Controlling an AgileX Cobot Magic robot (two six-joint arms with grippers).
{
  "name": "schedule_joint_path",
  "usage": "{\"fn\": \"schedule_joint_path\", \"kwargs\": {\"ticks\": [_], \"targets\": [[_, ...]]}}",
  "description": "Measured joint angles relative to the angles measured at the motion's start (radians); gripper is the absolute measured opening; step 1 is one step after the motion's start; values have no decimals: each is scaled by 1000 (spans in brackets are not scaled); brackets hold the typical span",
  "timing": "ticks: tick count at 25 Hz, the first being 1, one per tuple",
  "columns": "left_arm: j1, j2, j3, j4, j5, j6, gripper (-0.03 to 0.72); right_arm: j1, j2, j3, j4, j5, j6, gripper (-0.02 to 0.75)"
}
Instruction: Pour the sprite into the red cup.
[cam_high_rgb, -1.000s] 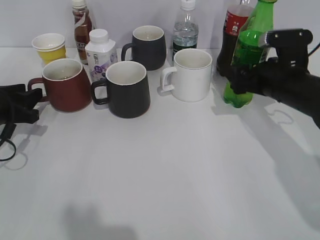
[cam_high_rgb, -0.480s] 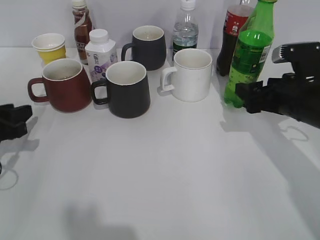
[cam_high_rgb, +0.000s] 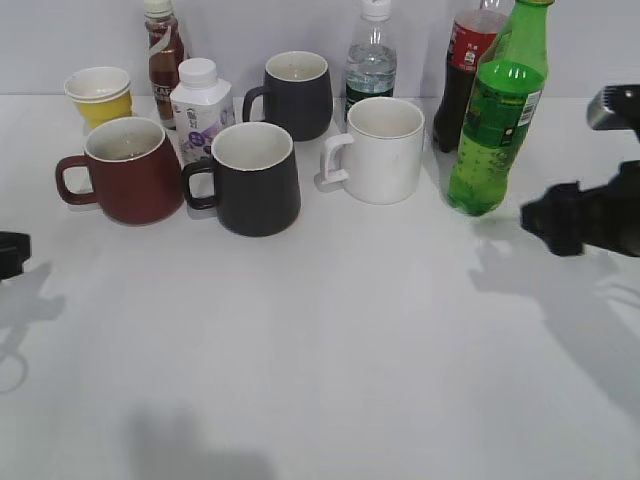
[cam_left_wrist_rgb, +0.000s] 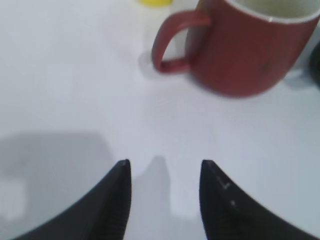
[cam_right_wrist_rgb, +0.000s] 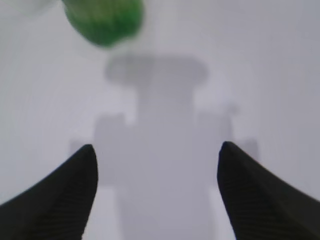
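The sprite (cam_high_rgb: 497, 115), a tall green bottle, stands upright at the back right, next to the cola bottle. Its base shows blurred at the top of the right wrist view (cam_right_wrist_rgb: 104, 19). The red cup (cam_high_rgb: 128, 170) stands at the left with its handle to the left; it also shows in the left wrist view (cam_left_wrist_rgb: 250, 45). My right gripper (cam_high_rgb: 548, 222) is open and empty, to the right of the sprite and apart from it; its jaws (cam_right_wrist_rgb: 157, 160) are wide. My left gripper (cam_high_rgb: 10, 255) is open and empty at the left edge, in front of the cup; its jaws (cam_left_wrist_rgb: 165, 170) show bare table between them.
Two black mugs (cam_high_rgb: 255, 180) (cam_high_rgb: 295, 95) and a white mug (cam_high_rgb: 380, 150) stand in the middle. A yellow paper cup (cam_high_rgb: 98, 95), a small white bottle (cam_high_rgb: 200, 105), a brown bottle (cam_high_rgb: 163, 45), a water bottle (cam_high_rgb: 372, 60) and a cola bottle (cam_high_rgb: 465, 70) line the back.
My right gripper let go of the sprite and drew back to the right; the bottle now stands free. My left gripper drew back from the red cup toward the left edge.
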Motion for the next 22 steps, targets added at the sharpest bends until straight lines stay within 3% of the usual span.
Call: {"fn": "schedule_joint_path", "kwargs": {"ticks": [7, 11, 16, 22], "targets": [[-129, -233, -197, -42, 782, -1, 350, 1, -152, -126, 60, 574, -2, 542], [-174, -378, -297, -71, 1173, -1, 350, 1, -264, -175, 171, 850, -77, 529], [-179, -647, -313, -85, 1453, 131, 350, 1, -462, -176, 276, 1087, -202, 524], [-180, -1000, -275, -182, 1489, 232, 350, 1, -758, -148, 291, 1153, -220, 522]]}}
